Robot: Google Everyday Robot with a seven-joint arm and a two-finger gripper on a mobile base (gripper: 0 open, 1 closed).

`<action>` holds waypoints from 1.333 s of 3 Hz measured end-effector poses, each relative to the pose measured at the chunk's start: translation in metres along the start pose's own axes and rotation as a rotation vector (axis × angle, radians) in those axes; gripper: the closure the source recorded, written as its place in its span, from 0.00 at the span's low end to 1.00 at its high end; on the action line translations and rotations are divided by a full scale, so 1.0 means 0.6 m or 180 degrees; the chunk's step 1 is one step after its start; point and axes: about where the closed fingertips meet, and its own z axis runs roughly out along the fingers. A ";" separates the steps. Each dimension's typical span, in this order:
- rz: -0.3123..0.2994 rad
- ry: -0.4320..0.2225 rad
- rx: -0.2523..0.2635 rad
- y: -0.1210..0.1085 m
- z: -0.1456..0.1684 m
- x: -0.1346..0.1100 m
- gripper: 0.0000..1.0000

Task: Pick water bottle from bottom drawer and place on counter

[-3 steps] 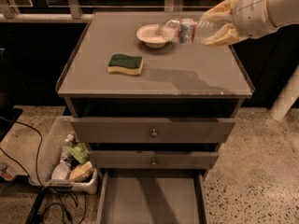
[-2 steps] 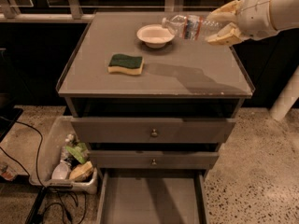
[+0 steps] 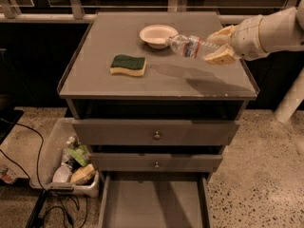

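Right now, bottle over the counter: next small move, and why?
Probably lower it down: the cream two-finger gripper, over one edge of the flat grey counter, holds the clear plastic water bottle sideways above bare surface, cap near the round white bowl.

Above the grey tabletop's (image 3: 156,87) right side, the tan end effector (image 3: 218,45) hides the clear plastic bottle's (image 3: 189,45) base; the grey bottom drawer's (image 3: 154,207) front is cropped.

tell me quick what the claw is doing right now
Claw: closed on the water bottle, holding it on its side above the right part of the counter, next to the white bowl.
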 end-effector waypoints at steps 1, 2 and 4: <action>0.0378 -0.0003 -0.0035 0.015 0.037 0.040 1.00; 0.0654 -0.0093 -0.0044 0.024 0.071 0.059 1.00; 0.0852 -0.0156 -0.0097 0.034 0.101 0.075 0.82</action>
